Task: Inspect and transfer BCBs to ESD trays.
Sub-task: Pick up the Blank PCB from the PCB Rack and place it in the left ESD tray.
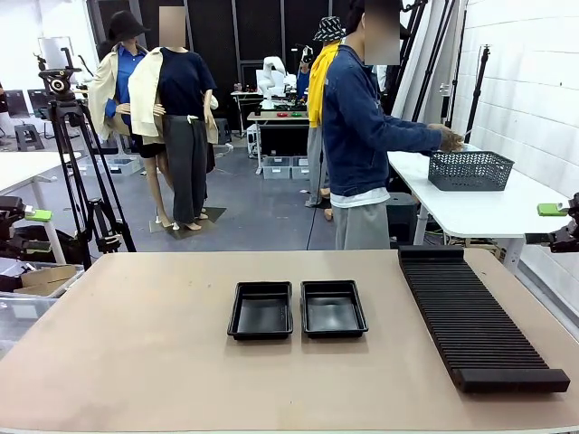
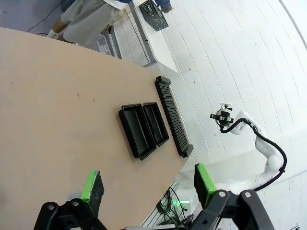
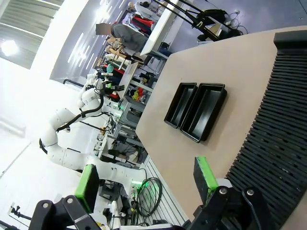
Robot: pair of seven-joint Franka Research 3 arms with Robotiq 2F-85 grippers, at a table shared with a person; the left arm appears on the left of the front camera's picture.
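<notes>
Item count. ESD trays (image 1: 261, 313): two. Ribbed black rack (image 1: 475, 321): one. Mesh basket (image 1: 469, 170): one. Counters: two, the tan counter (image 1: 136, 344) and the white counter (image 1: 479, 212). Person (image 1: 362, 136) at the white counter: one. Grippers: two, the left gripper (image 2: 148, 184) and the right gripper (image 3: 146, 182), each with two green-padded fingers (image 2: 92, 189).

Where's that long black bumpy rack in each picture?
Front view: the rack lies on the right side of the table, far edge to near.
Left wrist view: the rack is a slanted strip mid-picture, right of the ESD trays.
Right wrist view: the rack runs along the right edge.
Shared landmark: the two black ESD trays beside it.
</notes>
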